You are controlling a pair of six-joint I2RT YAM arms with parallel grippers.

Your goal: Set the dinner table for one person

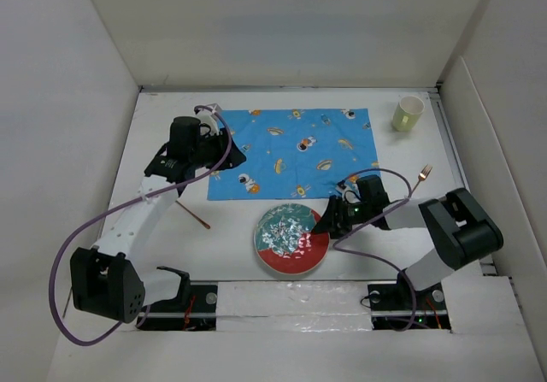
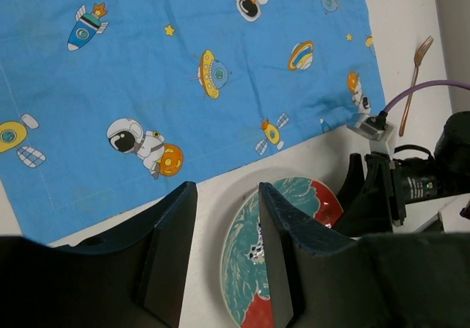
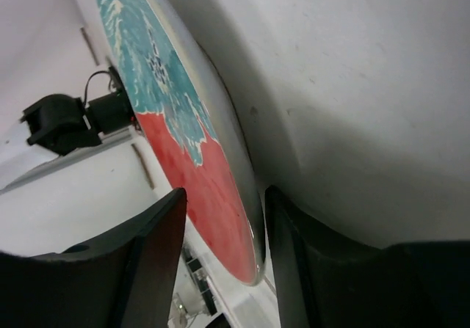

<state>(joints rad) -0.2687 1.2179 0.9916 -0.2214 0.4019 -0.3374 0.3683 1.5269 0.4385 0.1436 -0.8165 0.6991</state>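
The white dinner table (image 1: 231, 258) carries a blue cartoon-print placemat (image 1: 295, 151) at its middle back. A round teal-and-red plate (image 1: 291, 238) lies in front of the placemat, near the front edge. My right gripper (image 1: 329, 222) is open at the plate's right edge. In the right wrist view its jaws (image 3: 224, 196) straddle the plate's rim (image 3: 250, 218), one finger above the red part and one below. My left gripper (image 1: 226, 160) is open and empty above the placemat's left edge. The left wrist view shows the gripper (image 2: 224, 196), the placemat (image 2: 183, 71) and the plate (image 2: 305, 196) below it.
A pale green mug (image 1: 408, 113) stands at the back right. A rose-gold fork (image 1: 419, 181) lies right of the placemat and also shows in the left wrist view (image 2: 415, 71). A thin copper utensil (image 1: 195, 215) lies left of the plate. White walls enclose the table.
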